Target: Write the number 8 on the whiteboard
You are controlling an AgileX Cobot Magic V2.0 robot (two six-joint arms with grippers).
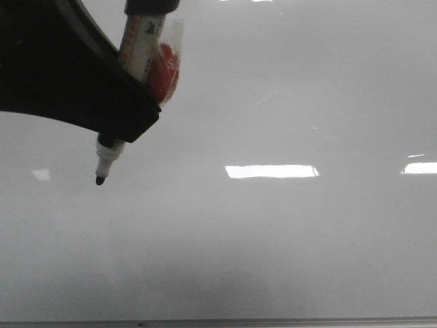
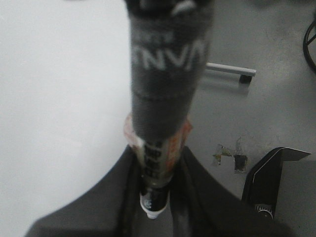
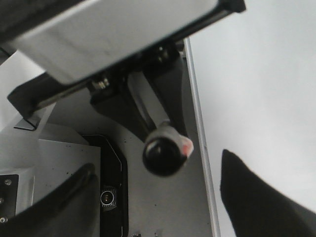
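Marker (image 1: 109, 156) sits clamped in the left gripper (image 1: 126, 126), black tip poking below the fingers (image 1: 82, 82), over the unmarked whiteboard (image 1: 287, 232). Right gripper (image 3: 158, 207): grip unclear.

The right wrist view is close and partly blurred. A pale grey slab (image 3: 123, 29) of the rig fills the upper left of the frame, running to a dark corner at the top right. Below it a grey rod (image 3: 148, 106) slants down to a round black knob (image 3: 162, 156) near the centre, with a small red patch at its right side. The whiteboard (image 3: 256, 98) fills the right half, its thin metal edge strip (image 3: 200, 148) running top to bottom. Two dark blurred shapes, probably the right gripper (image 3: 158, 207) fingers (image 3: 256, 202), rise from the bottom, well apart.
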